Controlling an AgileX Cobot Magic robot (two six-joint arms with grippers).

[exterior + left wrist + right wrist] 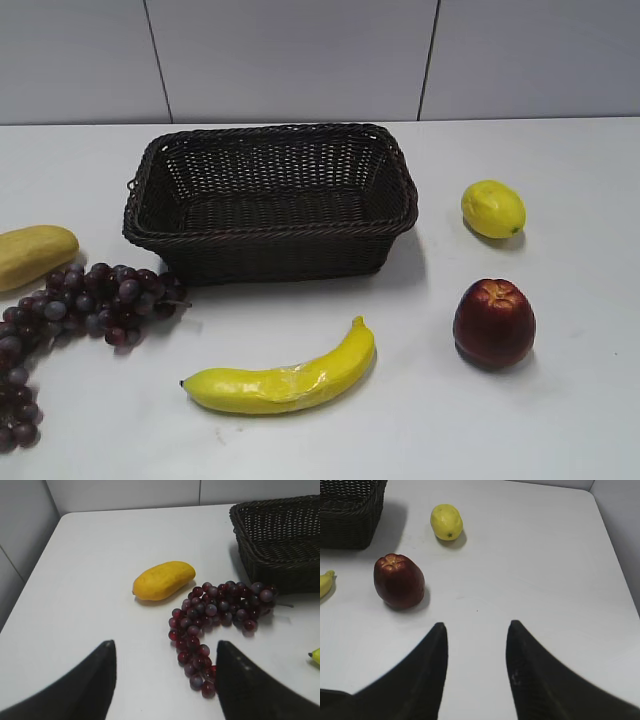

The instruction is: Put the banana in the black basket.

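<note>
The banana point(285, 380) lies on the white table in front of the black basket point(270, 232), bright yellow with a wrinkled patch mid-body. Only its tip shows at the right edge of the left wrist view point(315, 656) and at the left edge of the right wrist view point(325, 582). The basket is empty; it also shows in the left wrist view point(280, 540) and the right wrist view point(347, 525). My left gripper point(164, 647) is open and empty above the table beside the grapes. My right gripper point(476, 627) is open and empty over bare table. Neither gripper shows in the exterior view.
A bunch of dark red grapes point(90, 300) and a pale yellow squash-like fruit point(32, 252) lie left of the basket. A lemon point(492, 208) and a red apple point(493, 322) lie to its right. The table's left edge point(30, 575) and right edge point(615, 555) are near.
</note>
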